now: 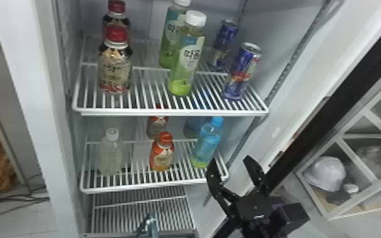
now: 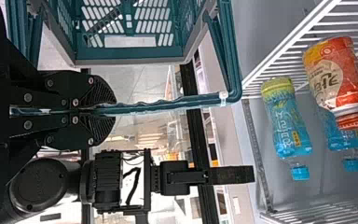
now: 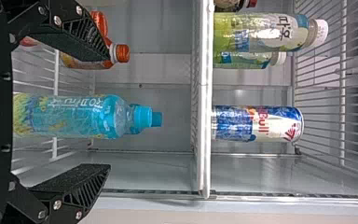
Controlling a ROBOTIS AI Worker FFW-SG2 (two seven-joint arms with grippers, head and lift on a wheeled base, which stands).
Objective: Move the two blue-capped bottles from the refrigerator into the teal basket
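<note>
My right gripper (image 1: pixel 231 160) stands open just in front of the middle shelf's right end, near the front blue-capped bottle (image 1: pixel 208 142). The rear blue-capped bottle (image 1: pixel 193 126) is upright behind it, partly hidden. In the right wrist view the front bottle (image 3: pixel 70 116) appears in the gap between the open fingers of my right gripper (image 3: pixel 106 112), not gripped; the rear bottle's cap (image 3: pixel 156 119) peeks out past it. In the left wrist view my left gripper (image 2: pixel 112 111) is shut on the handle (image 2: pixel 168 103) of the teal basket (image 2: pixel 130 53).
An orange-capped bottle (image 1: pixel 162 153) stands left of the front blue-capped one, with a white-capped bottle (image 1: pixel 111 155) farther left. The upper shelf's front edge (image 1: pixel 174 112) runs above them, holding bottles and cans (image 1: pixel 242 71). The refrigerator's right side wall (image 1: pixel 307 60) rises beside the right arm.
</note>
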